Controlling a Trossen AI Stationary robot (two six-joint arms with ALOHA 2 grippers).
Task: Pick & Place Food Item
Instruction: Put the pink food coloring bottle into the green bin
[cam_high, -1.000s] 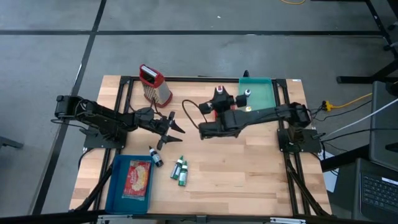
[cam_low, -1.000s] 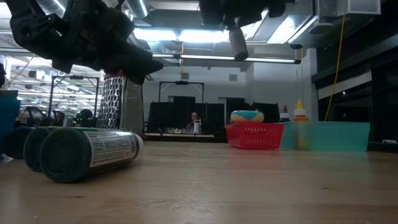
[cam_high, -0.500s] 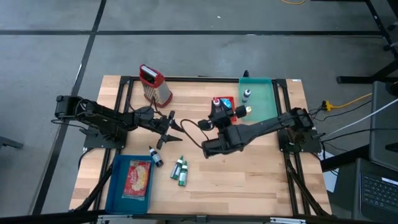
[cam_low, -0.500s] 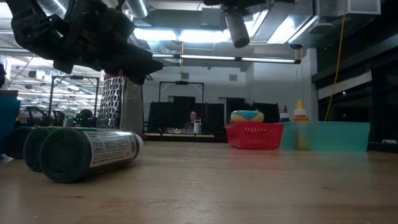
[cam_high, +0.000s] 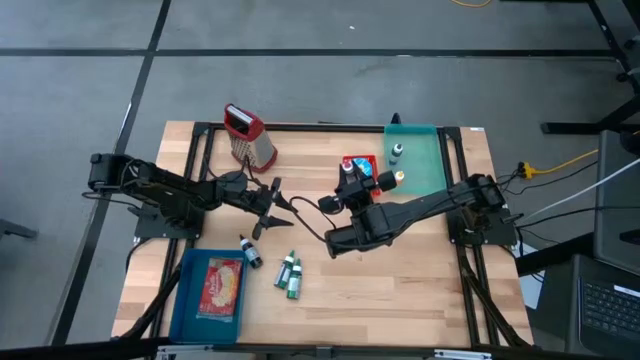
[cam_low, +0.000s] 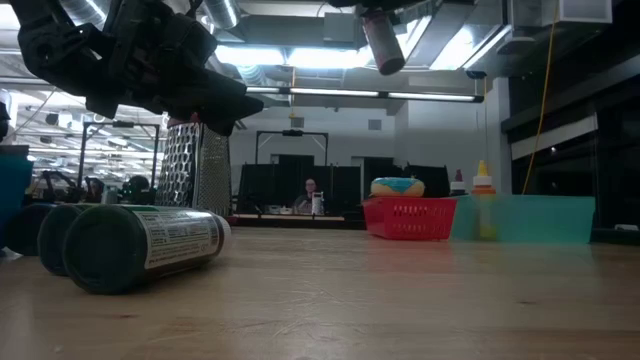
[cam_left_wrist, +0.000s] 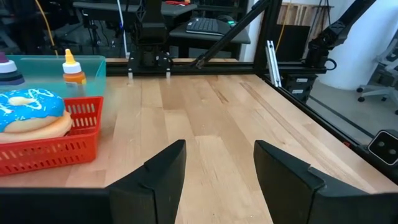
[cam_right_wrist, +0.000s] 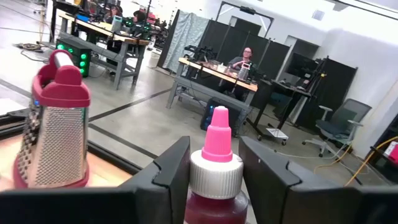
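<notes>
The right gripper (cam_right_wrist: 211, 180) grips a bottle (cam_right_wrist: 214, 171) with a pink tip and white cap. The bottle is held above the middle of the table (cam_high: 400, 290), and its long axis runs across the fingers, tip pointing up.

On the front part of the table lie green bottles (cam_low: 130, 245) on their sides, near a blue tray (cam_high: 212, 290) at the front left corner. The left gripper (cam_left_wrist: 214, 180) hangs over the left part, fingers apart and holding nothing. Toward the far edge stand a metal grater (cam_high: 250, 137), a red basket (cam_left_wrist: 50, 140) with a blue-iced donut (cam_left_wrist: 31, 112), and a teal bin (cam_high: 420, 160) with small bottles.

The table is light wood. Beyond it is a workshop with desks, where a person (cam_right_wrist: 244, 60) sits.
</notes>
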